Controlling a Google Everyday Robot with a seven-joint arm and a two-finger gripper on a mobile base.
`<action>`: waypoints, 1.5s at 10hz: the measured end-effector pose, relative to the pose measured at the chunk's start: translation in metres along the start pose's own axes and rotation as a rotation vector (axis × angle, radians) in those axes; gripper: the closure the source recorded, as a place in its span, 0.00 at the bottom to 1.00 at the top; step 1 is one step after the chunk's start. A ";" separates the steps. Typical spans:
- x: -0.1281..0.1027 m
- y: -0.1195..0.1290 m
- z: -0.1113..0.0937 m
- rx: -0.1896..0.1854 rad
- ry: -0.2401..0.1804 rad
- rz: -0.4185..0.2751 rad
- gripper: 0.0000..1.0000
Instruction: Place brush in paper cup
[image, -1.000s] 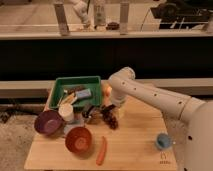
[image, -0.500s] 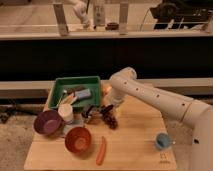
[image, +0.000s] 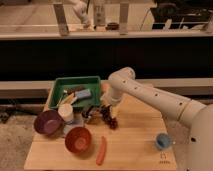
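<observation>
So the gripper (image: 98, 111) is down low in the middle of the frame, over the grapes, just right of the brush (image: 88, 114), that dark little thing lying on the table between the paper cup (image: 65, 111) and the grape bunch (image: 110, 120). Honestly can't tell if the gripper is open or closed on it from here. Looks to me like the pick-up step, with the brush not lifted yet. Next it needs a solid grab, a lift, then a short hop left over the cup's rim without tipping the cup or bumping the purple bowl (image: 47, 122).
</observation>
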 end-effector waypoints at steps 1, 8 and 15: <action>-0.001 -0.002 0.001 0.004 -0.006 0.004 0.36; -0.009 -0.017 0.019 -0.009 -0.035 -0.019 0.54; -0.010 -0.016 0.032 -0.051 -0.045 -0.047 0.48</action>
